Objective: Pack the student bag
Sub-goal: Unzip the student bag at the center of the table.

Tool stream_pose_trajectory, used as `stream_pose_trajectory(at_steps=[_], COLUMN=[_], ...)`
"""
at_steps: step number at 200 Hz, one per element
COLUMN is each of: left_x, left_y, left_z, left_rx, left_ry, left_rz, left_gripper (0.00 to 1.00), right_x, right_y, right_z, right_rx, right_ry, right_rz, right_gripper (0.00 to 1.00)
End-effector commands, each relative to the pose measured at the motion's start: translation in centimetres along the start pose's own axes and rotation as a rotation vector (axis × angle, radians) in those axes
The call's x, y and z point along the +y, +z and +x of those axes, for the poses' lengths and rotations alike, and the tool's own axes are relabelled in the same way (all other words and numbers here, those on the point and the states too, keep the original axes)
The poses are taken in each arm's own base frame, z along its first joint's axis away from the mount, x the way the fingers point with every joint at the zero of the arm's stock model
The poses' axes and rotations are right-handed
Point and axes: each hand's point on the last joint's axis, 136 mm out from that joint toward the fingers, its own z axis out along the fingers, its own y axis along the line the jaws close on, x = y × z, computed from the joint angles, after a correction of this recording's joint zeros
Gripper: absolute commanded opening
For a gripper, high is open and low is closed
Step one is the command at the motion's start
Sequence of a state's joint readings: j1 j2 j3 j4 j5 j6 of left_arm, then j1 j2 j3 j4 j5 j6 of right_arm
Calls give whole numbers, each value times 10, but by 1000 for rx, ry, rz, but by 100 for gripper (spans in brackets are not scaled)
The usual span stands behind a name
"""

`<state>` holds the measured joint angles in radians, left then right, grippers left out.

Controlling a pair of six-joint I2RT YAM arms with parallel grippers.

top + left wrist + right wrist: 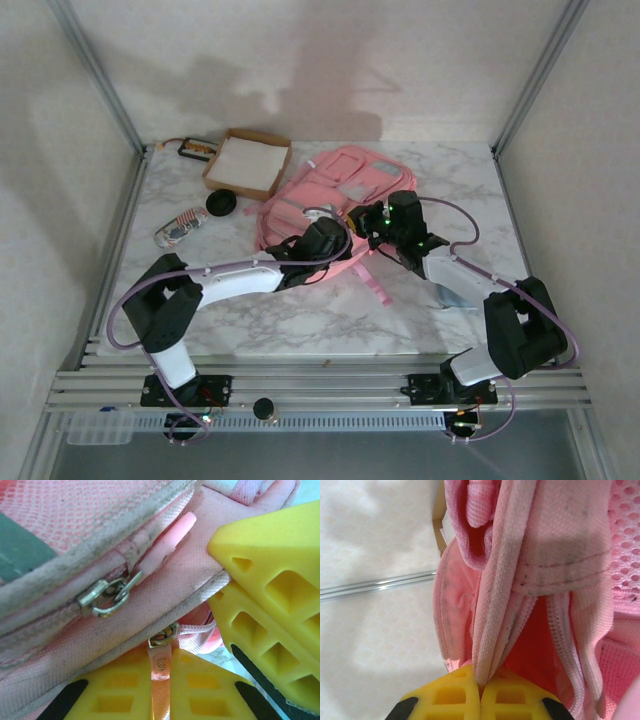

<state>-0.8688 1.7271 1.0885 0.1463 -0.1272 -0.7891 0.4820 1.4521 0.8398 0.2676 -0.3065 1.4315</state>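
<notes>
Here we see the large soft pink fabric student bag lying at the back middle of the white marble table, just right of the brown cardboard box with a white inside. Our left gripper has its yellow fingers pinched together on a flat pink rubber zip pull at the bag's seam. Our right gripper, close beside the left, is clamped on a fold of the bag's pink woven fabric.
</notes>
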Motion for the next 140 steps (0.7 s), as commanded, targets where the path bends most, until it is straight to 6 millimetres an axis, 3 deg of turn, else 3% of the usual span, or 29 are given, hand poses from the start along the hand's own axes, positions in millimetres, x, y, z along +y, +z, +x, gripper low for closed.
stream_pose_trajectory(at_steps=[1, 30, 79, 100, 140], left_x=[-4, 16, 81, 98, 136], left_y=[-12, -21, -49, -62, -82], left_z=[-35, -36, -9, 0, -8], left_rx=[-112, -106, -9, 27, 23], left_ry=[-11, -1, -8, 26, 102], left_rz=[27, -80, -277, -304, -415], left_gripper=[0, 0, 0, 0, 0], right_x=[53, 43, 43, 46, 39], right_y=[-18, -17, -24, -29, -45], right_z=[10, 2, -16, -26, -53], right_rx=[36, 19, 4, -5, -57], right_ry=[-73, -73, -66, -68, -58], right_rz=[-167, -146, -157, -165, -157], right_gripper=[0, 0, 0, 0, 0])
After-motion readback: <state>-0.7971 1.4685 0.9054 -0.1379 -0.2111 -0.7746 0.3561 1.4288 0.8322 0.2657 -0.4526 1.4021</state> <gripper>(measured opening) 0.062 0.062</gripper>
